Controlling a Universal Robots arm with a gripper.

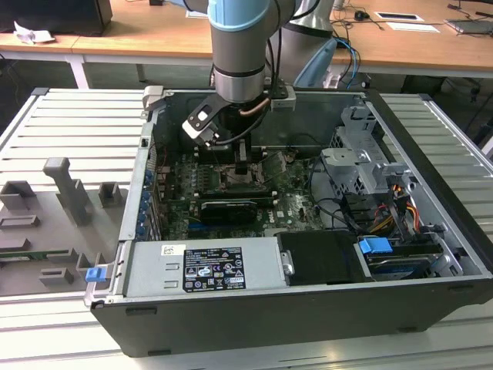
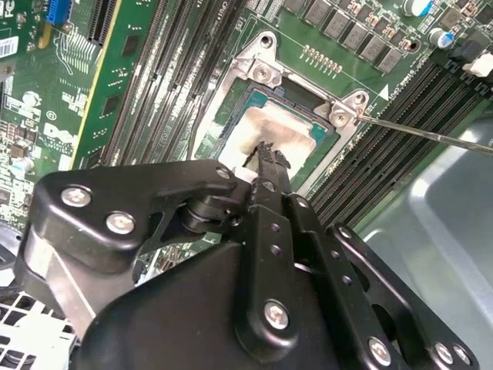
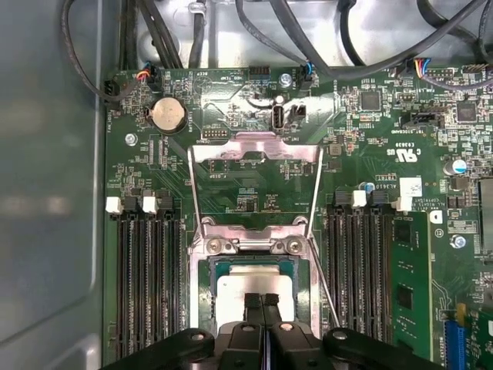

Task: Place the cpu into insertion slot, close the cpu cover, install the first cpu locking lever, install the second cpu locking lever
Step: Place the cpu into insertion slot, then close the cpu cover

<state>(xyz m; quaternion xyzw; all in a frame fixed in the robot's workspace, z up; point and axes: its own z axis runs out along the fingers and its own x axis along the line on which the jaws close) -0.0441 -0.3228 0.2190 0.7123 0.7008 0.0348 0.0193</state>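
1. In the exterior view, the robot arm reaches down into an open computer case [image 1: 254, 327]. Its gripper [image 1: 241, 168] sits low over the green motherboard [image 1: 296, 208].
2. In both wrist views, the cpu [image 3: 254, 281] [image 2: 286, 129] lies flat in the insertion slot [image 3: 250, 245], pale metal top up.
3. The gripper's two fingers [image 3: 253, 304] are pressed together and hold nothing. Their tips sit at the cpu's top, near one edge.
4. The cpu cover [image 3: 254, 148] stands open, hinged back from the slot, with green board showing through its cut-out centre.
5. Long black memory slots [image 3: 146, 270] run along both sides of the slot.
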